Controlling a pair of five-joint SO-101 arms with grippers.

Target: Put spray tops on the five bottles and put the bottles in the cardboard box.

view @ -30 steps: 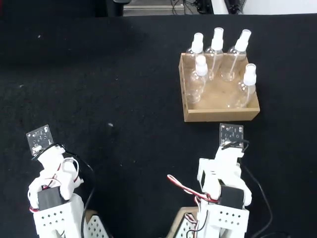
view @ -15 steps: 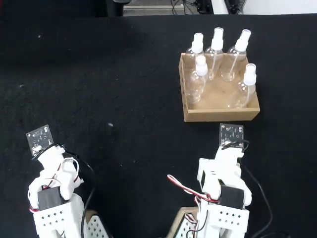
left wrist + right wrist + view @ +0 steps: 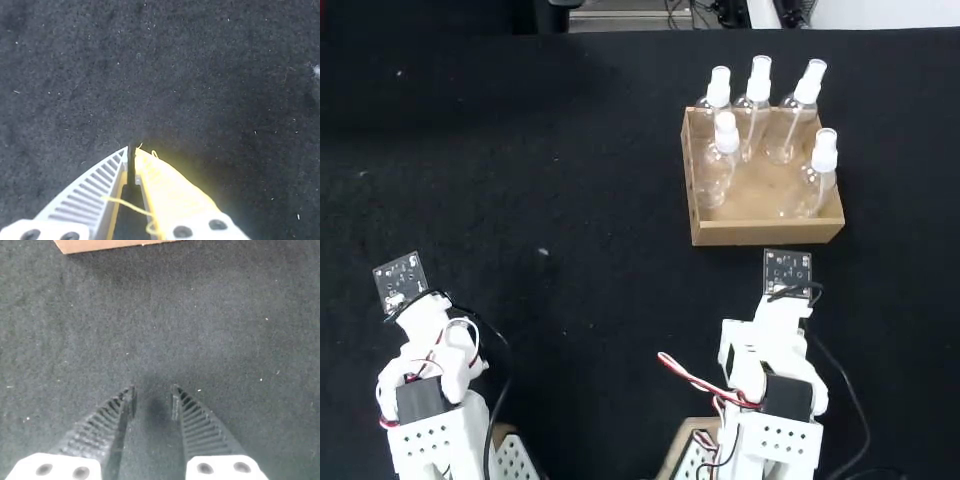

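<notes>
Nothing has moved since the earlier frames: both arms, the box and its contents sit exactly where they were. In the high view the cardboard box (image 3: 765, 232) lies on the black counter (image 3: 520, 150) toward 1 o'clock. All five bottles (image 3: 717, 170) stand upright inside it, three along the wall at its 12 o'clock side and two nearer its 6 o'clock side. Each bottle carries a white spray top (image 3: 824, 148). By that count the task looks finished, with every top fitted and every bottle boxed, and I judge that no step is left beyond the arms staying parked. The left arm (image 3: 425, 350) is folded back at 7 o'clock and the right arm (image 3: 770, 350) at 5 o'clock, just short of the box's near wall. The left claw (image 3: 132, 149) is pinched to a thin slit over bare counter and grips nothing. The right claw (image 3: 153, 390) stands narrowly parted, also with nothing between its jaws, and a corner of the box (image 3: 110, 244) shows beyond it.
</notes>
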